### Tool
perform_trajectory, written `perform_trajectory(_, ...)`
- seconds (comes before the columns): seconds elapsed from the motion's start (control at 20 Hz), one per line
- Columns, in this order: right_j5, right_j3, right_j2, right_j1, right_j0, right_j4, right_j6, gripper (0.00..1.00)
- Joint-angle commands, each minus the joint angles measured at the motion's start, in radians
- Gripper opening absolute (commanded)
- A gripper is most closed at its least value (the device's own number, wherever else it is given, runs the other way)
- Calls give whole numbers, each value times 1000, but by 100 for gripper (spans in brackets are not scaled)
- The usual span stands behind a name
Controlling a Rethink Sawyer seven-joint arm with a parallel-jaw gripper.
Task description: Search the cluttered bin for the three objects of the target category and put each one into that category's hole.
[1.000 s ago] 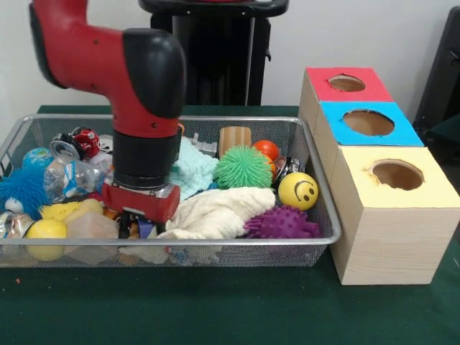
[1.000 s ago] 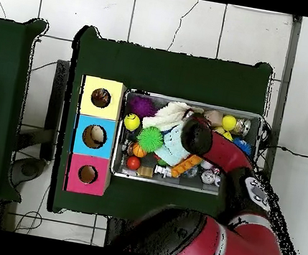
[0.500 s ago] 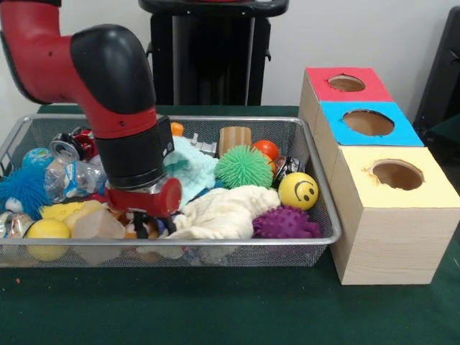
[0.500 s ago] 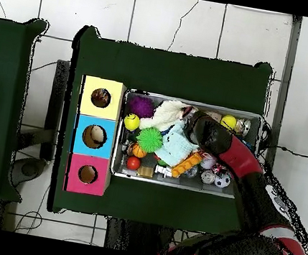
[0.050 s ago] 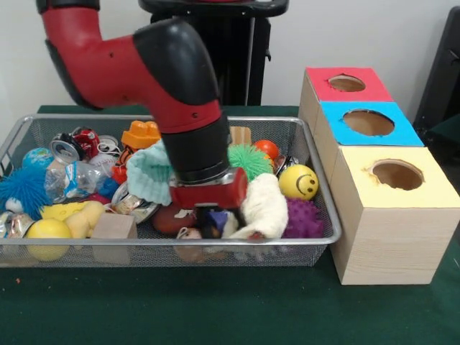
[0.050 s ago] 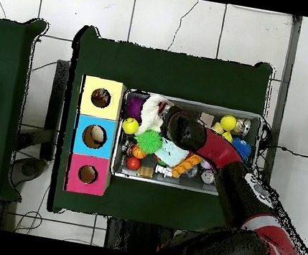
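At the far left of the wire bin (image 5: 14, 140), seen from the front, lie a blue spiky ball (image 5: 21, 190), a globe ball (image 5: 36, 157) and a crushed can (image 5: 66, 148) beside a clear plastic bottle (image 5: 77, 176). In the near left corner sits a yellow ball (image 5: 44, 231), with a yellow sponge (image 5: 72, 213) and a tan block (image 5: 113, 226) to its right. An orange toy (image 5: 141, 134) stands farther back.

The arm (image 5: 144, 68) slants down into the bin's middle, a mint cloth (image 5: 149, 175) bunched against its left side. The hand (image 5: 208, 221) is low among the clutter by the front wall; it is open rather than clenched, but whether it is grasping something cannot be told, as the wrist and the things around it hide the tips. A brown object (image 5: 171, 219) lies just left of it and a cream cloth (image 5: 264, 207) drapes just to its right.

Behind are a green spiky ball (image 5: 248, 159) and an orange ball (image 5: 267, 149). Right of the cloth sit a purple spiky ball (image 5: 303, 218) and a smiley ball (image 5: 298, 182).

Outside the bin on the green counter (image 5: 215, 309) stands a wooden box (image 5: 381, 244) with three holes: yellow (image 5: 397, 175), blue (image 5: 368, 122), red (image 5: 346, 83).
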Motion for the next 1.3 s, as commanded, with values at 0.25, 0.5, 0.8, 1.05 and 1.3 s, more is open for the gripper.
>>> perform_trajectory(0.25,-45,163,-86,-158,232,-90,140,100)
perform_trajectory(0.5,22,159,-311,-226,402,-21,238,100)
perform_trajectory(0.8,133,121,-495,-203,536,63,289,100)
perform_trajectory(1.05,174,79,-588,-133,600,116,293,100)
perform_trajectory(1.3,227,26,-710,-18,680,193,345,100)
